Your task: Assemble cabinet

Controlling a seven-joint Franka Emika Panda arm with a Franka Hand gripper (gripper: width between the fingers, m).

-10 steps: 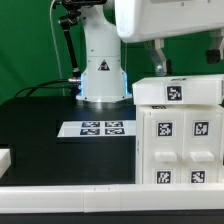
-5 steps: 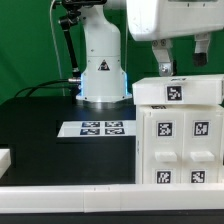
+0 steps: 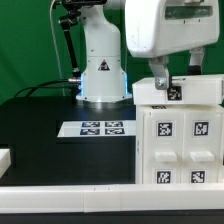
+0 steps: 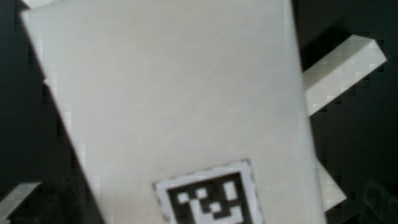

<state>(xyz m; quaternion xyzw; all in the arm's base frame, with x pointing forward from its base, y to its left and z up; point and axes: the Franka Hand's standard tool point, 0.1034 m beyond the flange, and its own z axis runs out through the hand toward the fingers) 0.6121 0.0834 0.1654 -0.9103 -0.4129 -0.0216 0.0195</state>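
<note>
Cabinet [image 3: 178,140]: hand [image 3: 172,74] low over top panel [image 3: 205,92], set to grasp.
Stands on the dark surface [image 3: 40,120] just beside the marker board [image 3: 97,128], on the exterior view's right of it, with tagged front panels and the top panel laid across. Hangs higher up on that same side of the board, hand released as far as can be judged, nothing held, one dark finger [image 3: 160,72] close by the panel's tag [image 3: 176,93]. Fills the wrist view with pale panel and one tag. Looks like the reach-to-grip step on the top panel. Calls next for a straight descent with fingers straddling the panel's edges, then a firm close before any lift or shift.
</note>
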